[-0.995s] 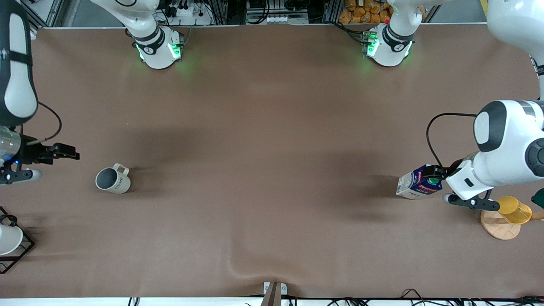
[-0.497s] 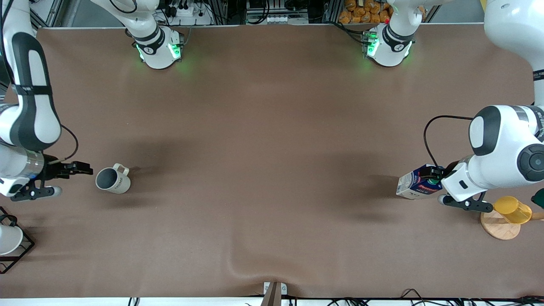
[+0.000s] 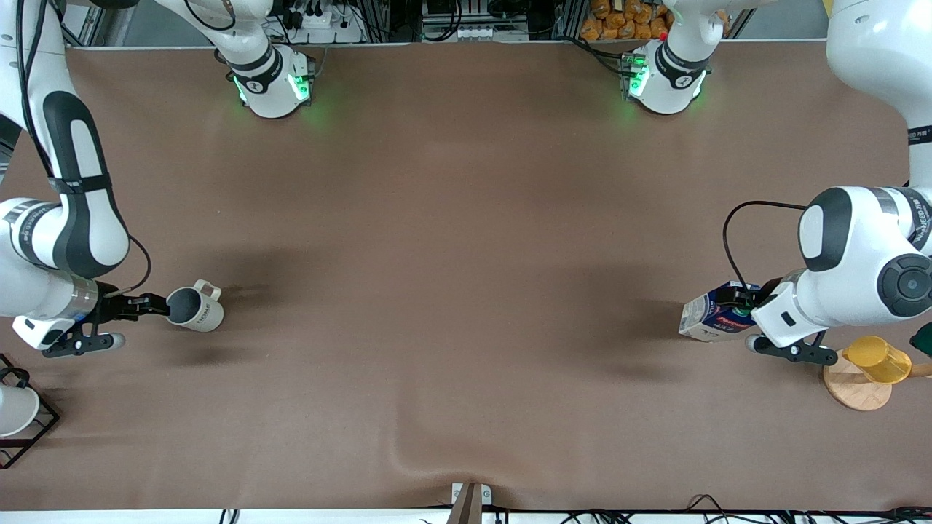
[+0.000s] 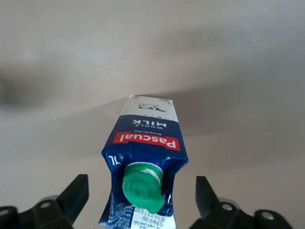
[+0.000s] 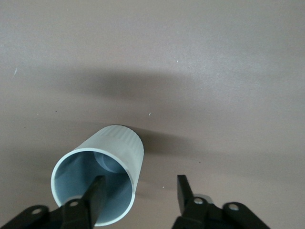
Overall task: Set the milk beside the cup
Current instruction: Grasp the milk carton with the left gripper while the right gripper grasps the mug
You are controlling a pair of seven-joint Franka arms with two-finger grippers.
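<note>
The milk [image 3: 712,319] stands on the table [image 3: 466,255] near the left arm's end. It is a small carton, dark blue with a red band, and it has a green cap [image 4: 142,190] on top. The left claw [image 3: 744,306] is at the top of the milk. In the left wrist view its two fingers [image 4: 74,196] are spread wide, one on each side of the carton, and they do not touch it. Just past the left arm, closer to the front camera, a yellow cup [image 3: 879,359] sits on a round wooden disc [image 3: 853,389]. The cup [image 3: 194,308] is well apart from the milk, near the right arm's end of the table. It is cream white with a grey inside, and its handle points toward the robot bases. The right claw [image 3: 162,306] is at the rim of the cup. Its fingers [image 5: 95,196] are spread, with one finger dipping inside the cup and the other outside the wall, so the wall is between them. They are not pinching it yet.
</note>
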